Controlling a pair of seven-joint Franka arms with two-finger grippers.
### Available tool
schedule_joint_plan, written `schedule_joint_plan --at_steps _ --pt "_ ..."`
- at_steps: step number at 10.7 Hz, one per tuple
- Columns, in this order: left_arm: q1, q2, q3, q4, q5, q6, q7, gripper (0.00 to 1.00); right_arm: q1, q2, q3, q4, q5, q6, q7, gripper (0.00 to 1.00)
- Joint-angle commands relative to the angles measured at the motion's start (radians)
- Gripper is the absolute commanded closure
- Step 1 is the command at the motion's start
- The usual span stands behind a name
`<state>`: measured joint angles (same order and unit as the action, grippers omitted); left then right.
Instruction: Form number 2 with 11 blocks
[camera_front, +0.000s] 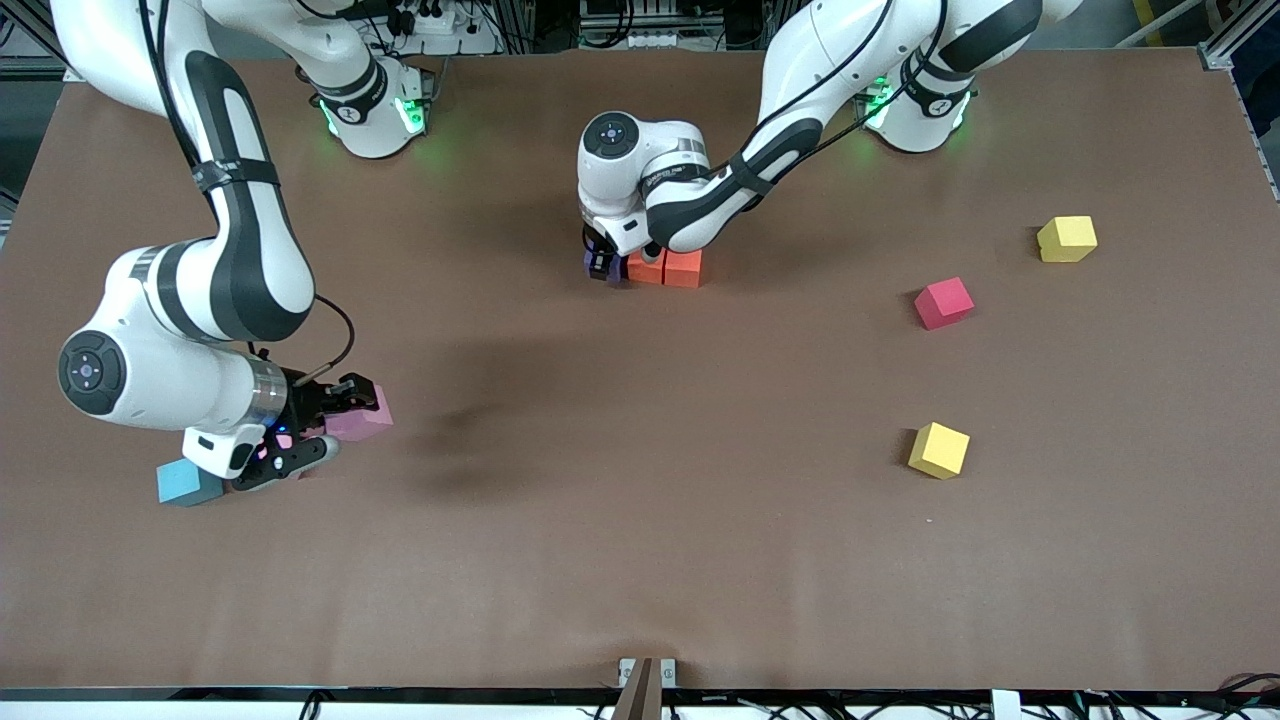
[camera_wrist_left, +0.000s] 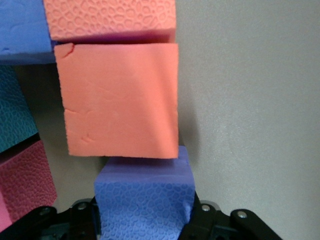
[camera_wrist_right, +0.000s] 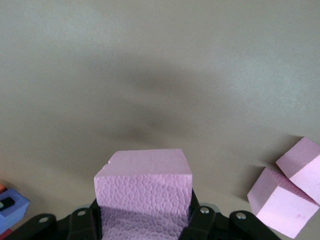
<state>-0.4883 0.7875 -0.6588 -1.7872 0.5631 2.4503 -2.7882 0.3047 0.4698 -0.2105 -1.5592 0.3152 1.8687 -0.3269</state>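
My left gripper (camera_front: 603, 262) (camera_wrist_left: 144, 222) is shut on a purple block (camera_wrist_left: 144, 197) (camera_front: 612, 273), which touches the edge of an orange block (camera_wrist_left: 120, 100) (camera_front: 646, 268). A second orange block (camera_front: 683, 268) lies against that one. Purple (camera_wrist_left: 22, 30), teal (camera_wrist_left: 15, 115) and red (camera_wrist_left: 25, 180) blocks show close by in the left wrist view. My right gripper (camera_front: 285, 462) (camera_wrist_right: 144, 217) is shut on a pink block (camera_wrist_right: 145, 182), at the right arm's end of the table. Two more pink blocks (camera_wrist_right: 282, 205) (camera_front: 362, 420) lie beside it, and a light blue block (camera_front: 188, 483) too.
Toward the left arm's end lie two yellow blocks (camera_front: 1067, 238) (camera_front: 939, 449) and a red block (camera_front: 943, 302), well apart from each other. A bracket (camera_front: 645, 680) sits at the table's edge nearest the front camera.
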Motion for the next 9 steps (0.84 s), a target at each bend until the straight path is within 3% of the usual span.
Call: schedule_joint_plan --at_steps 1,7,9 --pt "0.002 -0.025 -0.004 -0.05 0.064 0.007 -0.228 0.78 0.04 -0.031 -0.004 -0.018 0.015 -0.003 0.081 0.83" --pt "0.005 -0.047 -0.004 -0.047 0.064 -0.03 -0.214 0.78 0.092 -0.031 -0.003 -0.039 0.034 0.027 0.189 0.83" --pt "0.005 -0.047 -0.005 -0.047 0.064 -0.057 -0.214 0.77 0.146 -0.062 -0.004 -0.111 0.033 0.102 0.264 0.83"
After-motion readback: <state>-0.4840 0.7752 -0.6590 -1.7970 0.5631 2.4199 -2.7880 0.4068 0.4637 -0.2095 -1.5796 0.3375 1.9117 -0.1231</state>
